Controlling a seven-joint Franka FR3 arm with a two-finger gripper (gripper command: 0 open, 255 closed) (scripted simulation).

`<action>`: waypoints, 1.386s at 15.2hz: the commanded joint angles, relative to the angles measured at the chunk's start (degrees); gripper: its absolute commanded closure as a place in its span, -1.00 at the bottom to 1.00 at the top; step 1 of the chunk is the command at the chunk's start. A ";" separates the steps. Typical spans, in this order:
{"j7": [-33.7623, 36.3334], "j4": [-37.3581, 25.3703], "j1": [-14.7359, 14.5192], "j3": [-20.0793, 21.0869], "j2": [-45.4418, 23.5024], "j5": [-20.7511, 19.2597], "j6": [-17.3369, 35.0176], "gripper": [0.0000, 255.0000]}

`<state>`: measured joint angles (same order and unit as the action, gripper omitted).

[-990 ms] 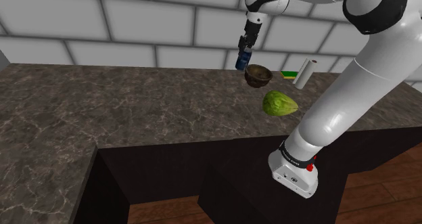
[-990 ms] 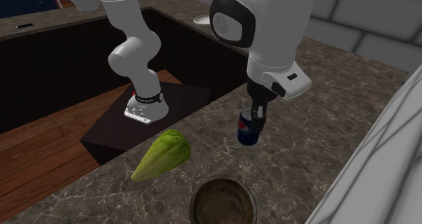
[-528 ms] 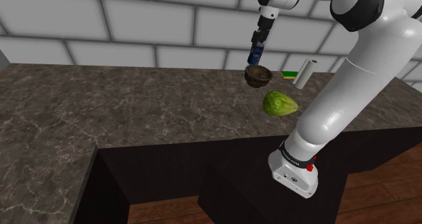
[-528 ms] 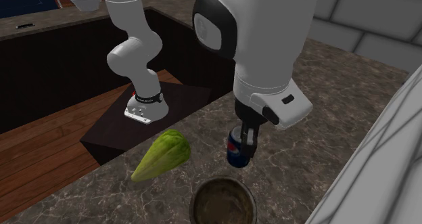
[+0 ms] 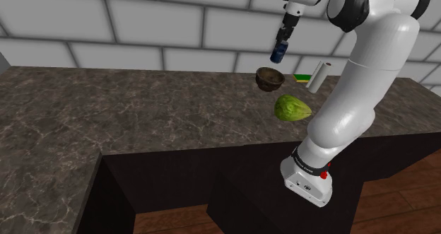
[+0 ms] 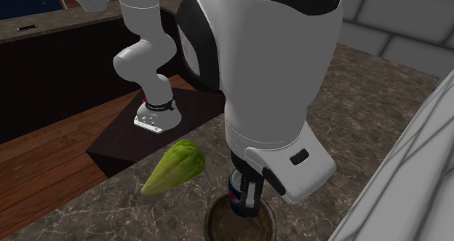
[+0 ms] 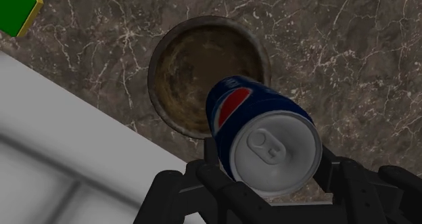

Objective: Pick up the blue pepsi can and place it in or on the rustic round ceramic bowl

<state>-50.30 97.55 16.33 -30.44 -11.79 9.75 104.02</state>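
Observation:
A blue Pepsi can [image 5: 278, 54] hangs in the air, clasped by my black gripper [image 5: 281, 47]. It is held above the dark brown round bowl [image 5: 270, 78], which stands on the marble counter. In the wrist view the can [image 7: 264, 138] sits between my two fingers [image 7: 201, 176] with its silver top toward the camera. The bowl [image 7: 199, 70] lies just beyond it, with nothing in it. In the second exterior view the can [image 6: 236, 193] hovers over the bowl's rim [image 6: 217, 223], partly hidden by the white hand.
A green lettuce [image 5: 292, 108] lies on the counter near the bowl. A white cylinder [image 5: 319, 75] and a flat green box [image 5: 302, 78] sit behind it by the tiled wall. The counter edge drops to a wooden floor [image 6: 51, 152].
The arm has carried the can up and sideways from beside the bowl to a place over it. The fingers have stayed clasped on the can.

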 commanded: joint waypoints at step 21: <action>-3.69 8.32 1.07 0.82 -5.35 3.60 12.68 1.00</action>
<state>-53.94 105.86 17.37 -29.63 -17.06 13.29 116.57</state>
